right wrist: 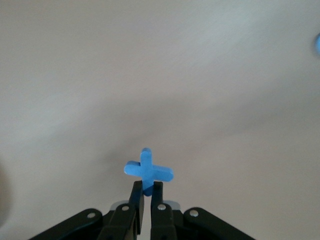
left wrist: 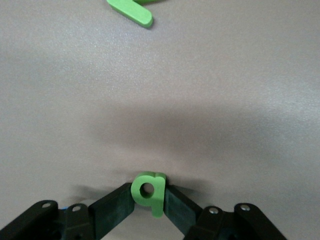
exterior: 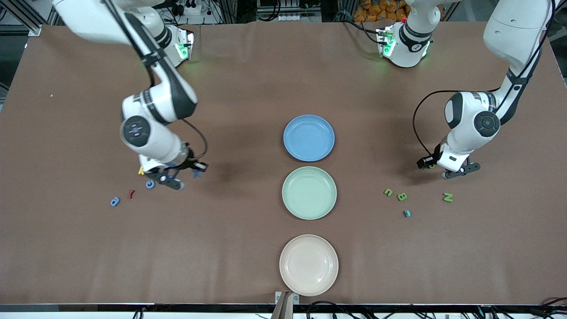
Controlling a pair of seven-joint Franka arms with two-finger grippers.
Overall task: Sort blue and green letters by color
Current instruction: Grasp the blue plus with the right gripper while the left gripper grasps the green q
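My right gripper is shut on a light blue cross-shaped letter, which also shows in the front view, and holds it well above the table near the right arm's end. Two blue letters lie on the table near it. My left gripper is shut on a lime green letter with a round hole, low over the table near the left arm's end. Three green letters and a teal-blue one lie nearer the camera; one green letter shows in the left wrist view.
Three plates stand in a row down the table's middle: a blue plate, a green plate and a beige plate nearest the camera. A yellow letter and a dark red letter lie by the right gripper.
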